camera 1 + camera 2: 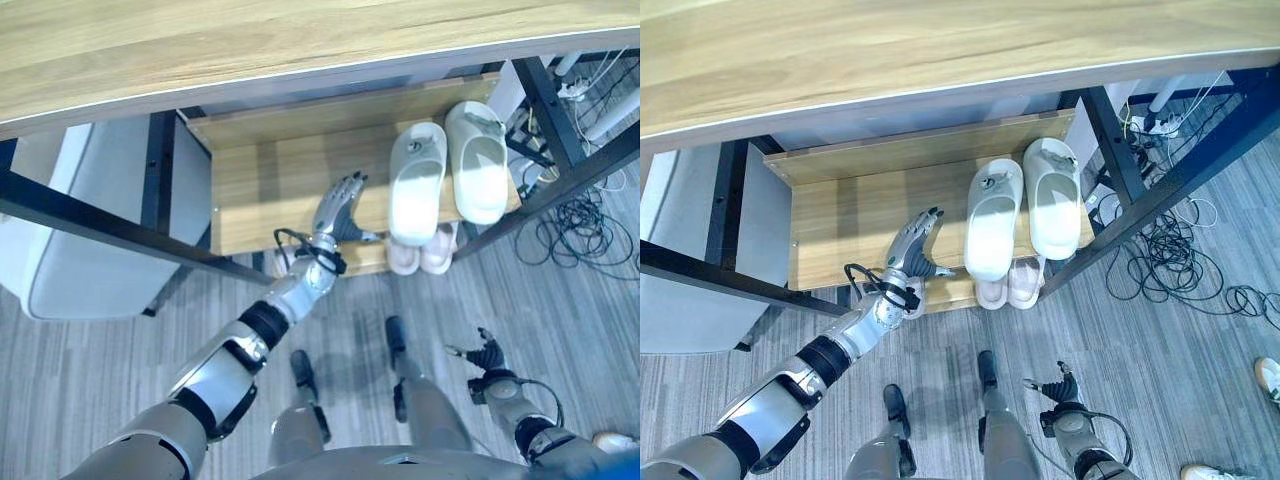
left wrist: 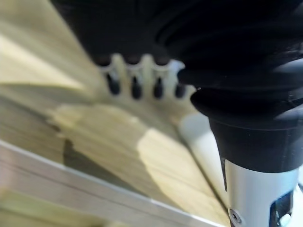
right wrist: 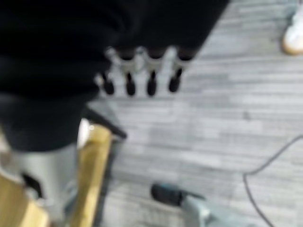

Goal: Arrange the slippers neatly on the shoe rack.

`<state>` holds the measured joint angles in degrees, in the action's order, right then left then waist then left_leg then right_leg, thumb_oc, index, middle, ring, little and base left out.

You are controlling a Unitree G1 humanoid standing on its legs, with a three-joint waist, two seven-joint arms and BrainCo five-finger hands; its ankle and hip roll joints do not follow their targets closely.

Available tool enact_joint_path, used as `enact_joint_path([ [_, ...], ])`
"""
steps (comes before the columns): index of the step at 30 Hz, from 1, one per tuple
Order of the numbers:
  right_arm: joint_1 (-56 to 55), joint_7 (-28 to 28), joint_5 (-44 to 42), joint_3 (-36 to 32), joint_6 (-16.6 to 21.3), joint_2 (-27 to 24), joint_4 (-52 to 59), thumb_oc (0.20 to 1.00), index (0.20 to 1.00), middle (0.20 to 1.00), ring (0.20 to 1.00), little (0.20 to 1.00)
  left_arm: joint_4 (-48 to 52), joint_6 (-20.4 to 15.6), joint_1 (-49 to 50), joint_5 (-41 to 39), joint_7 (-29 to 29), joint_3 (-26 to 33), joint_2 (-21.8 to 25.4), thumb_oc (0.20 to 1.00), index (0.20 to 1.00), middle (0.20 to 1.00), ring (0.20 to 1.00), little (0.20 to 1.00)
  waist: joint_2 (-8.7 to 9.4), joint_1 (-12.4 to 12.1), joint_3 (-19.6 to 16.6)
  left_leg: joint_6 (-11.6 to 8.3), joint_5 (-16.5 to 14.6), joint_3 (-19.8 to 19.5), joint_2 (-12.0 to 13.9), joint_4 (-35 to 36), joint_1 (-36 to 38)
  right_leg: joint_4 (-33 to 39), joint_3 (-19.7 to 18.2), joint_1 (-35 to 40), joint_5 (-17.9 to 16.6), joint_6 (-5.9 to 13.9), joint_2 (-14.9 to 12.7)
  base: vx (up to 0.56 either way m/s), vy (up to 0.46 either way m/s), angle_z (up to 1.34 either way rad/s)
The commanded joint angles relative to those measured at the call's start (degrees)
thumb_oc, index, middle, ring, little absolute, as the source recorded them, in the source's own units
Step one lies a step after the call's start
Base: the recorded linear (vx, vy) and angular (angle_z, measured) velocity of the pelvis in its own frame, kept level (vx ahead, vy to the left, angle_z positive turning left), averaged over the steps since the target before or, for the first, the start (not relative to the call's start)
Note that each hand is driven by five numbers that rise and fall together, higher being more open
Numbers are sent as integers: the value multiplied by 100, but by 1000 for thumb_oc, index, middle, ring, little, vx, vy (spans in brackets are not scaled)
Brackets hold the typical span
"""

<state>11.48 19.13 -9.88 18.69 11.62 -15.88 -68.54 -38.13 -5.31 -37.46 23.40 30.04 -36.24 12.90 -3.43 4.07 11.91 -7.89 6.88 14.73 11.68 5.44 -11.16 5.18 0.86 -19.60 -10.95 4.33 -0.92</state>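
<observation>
Two white slippers [image 1: 417,180] [image 1: 477,160] lie side by side, toes pointing inward, at the right end of the wooden rack shelf [image 1: 270,190]. A pink pair [image 1: 420,258] sits on the lower shelf beneath them, mostly hidden. My left hand [image 1: 340,208] hovers open over the shelf's front edge, just left of the white slippers, holding nothing. In the left wrist view its straight fingers [image 2: 135,87] point along the wood beside a white slipper [image 2: 199,142]. My right hand [image 1: 488,355] hangs low over the floor at the right, fingers [image 3: 142,80] straight and empty.
A wooden tabletop [image 1: 300,40] overhangs the rack. Black metal frame bars [image 1: 580,170] cross on both sides. A pale grey box [image 1: 90,230] stands to the left. Cables [image 1: 585,225] lie on the floor to the right. A person's white shoe [image 1: 1268,375] is at the far right.
</observation>
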Motion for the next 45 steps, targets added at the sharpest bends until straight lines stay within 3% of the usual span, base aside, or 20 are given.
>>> enact_joint_path([
  [1, 256, 139, -133, 227, 72, -91, 65, 1000, 1000, 1000, 1000, 1000, -126, -116, -483, 111, 244, -7, -137, 1000, 1000, 1000, 1000, 1000, -218, -52, 181, -126, 545, -671, 268, -78, -779, -846, 393, -405, 1123, 45, 2, 0, 0, 0],
  [12, 282, 157, -232, 293, 74, -44, 108, 1000, 1000, 1000, 1000, 1000, -143, -203, -438, -403, 294, 31, -456, 1000, 1000, 1000, 1000, 1000, -164, -48, 214, -133, 584, -694, 297, -112, -825, -904, 423, -455, 1137, 4, 26, 0, -3, 0],
  [32, 290, 173, -306, 338, 91, -39, 151, 1000, 1000, 1000, 1000, 1000, 91, -195, -598, -377, 273, -117, -632, 1000, 1000, 1000, 1000, 1000, -153, -44, 234, -136, 587, -718, 321, -149, -828, -949, 455, -442, 1182, -26, 59, 1, -2, 0],
  [45, 287, 196, -373, 415, 115, -7, 165, 1000, 1000, 1000, 1000, 1000, -356, -183, -569, -612, 327, -221, -932, 1000, 1000, 1000, 1000, 1000, -62, -13, 203, -155, 620, -758, 378, -176, -857, -959, 483, -448, 1196, -49, 106, 0, 0, 0],
])
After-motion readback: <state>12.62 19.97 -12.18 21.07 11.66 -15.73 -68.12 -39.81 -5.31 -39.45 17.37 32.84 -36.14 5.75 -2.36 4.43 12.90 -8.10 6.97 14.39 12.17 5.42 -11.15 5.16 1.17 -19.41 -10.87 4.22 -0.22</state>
